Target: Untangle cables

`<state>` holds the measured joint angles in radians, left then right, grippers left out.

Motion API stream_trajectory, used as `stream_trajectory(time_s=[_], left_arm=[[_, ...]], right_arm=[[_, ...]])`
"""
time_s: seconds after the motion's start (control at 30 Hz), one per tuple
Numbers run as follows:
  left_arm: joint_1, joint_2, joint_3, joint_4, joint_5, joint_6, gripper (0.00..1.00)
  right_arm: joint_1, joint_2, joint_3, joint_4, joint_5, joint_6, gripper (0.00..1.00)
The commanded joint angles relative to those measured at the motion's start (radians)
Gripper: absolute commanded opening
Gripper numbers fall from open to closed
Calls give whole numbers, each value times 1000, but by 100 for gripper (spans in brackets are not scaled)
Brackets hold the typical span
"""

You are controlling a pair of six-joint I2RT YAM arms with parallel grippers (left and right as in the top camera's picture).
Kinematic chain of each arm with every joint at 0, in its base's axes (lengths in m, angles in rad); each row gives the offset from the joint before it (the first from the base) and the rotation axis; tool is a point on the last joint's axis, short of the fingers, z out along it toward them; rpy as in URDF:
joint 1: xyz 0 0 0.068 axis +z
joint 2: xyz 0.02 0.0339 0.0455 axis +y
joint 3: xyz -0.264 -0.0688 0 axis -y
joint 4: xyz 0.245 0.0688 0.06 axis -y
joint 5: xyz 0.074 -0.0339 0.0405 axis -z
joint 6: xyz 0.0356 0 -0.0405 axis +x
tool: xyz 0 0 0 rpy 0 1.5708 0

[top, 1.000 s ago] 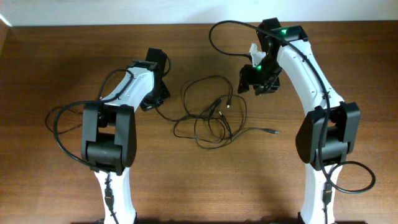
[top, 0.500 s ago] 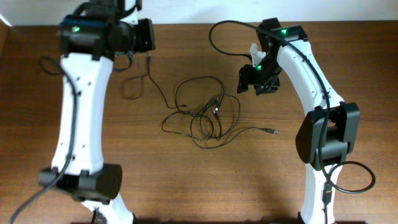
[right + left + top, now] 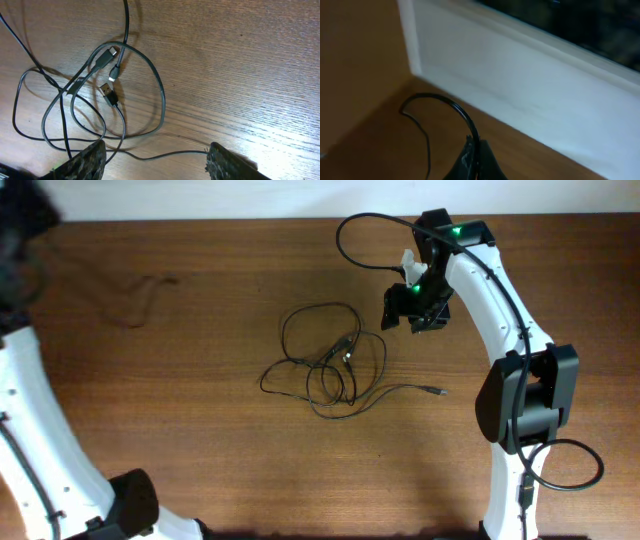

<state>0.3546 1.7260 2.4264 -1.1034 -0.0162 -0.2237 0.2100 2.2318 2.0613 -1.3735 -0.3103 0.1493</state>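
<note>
Black cables (image 3: 340,356) loosely tangled, plugs ctr.

Right arm (image 3: 500,300): white shell links, black elbow housing (image 3: 525,395). Above the elbow, a green light (image 3: 457,230) glows on a black block, and a thick black cable (image 3: 372,216) loops out. Left arm (image 3: 25,410): white, with a black joint (image 3: 130,498). Right gripper (image 3: 155,150) fingers (image 3: 82,160): black, mottled.
</note>
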Motion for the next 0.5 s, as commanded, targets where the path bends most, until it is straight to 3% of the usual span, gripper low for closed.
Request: stream_trajectory(time_s=[0.0,0.1,0.17,0.27,0.47], left_arm=[[142,-15,11,-37,-60,12,0],[245,11,11,-154,-61,-6,0],[286,45,11,-265,-69,-92,0],[324,159,9,-436,-232,-258,0],[376,380,9,-432,-243,-289,0]], right_arm=[[0,-26,14,0,8,-6,66],[0,-26,14,0,8,-6,66],[0,-26,14,0,8,-6,66],[0,-26,14,-11,8,-6,66],[0,-26,14,-11,8,-6,66]])
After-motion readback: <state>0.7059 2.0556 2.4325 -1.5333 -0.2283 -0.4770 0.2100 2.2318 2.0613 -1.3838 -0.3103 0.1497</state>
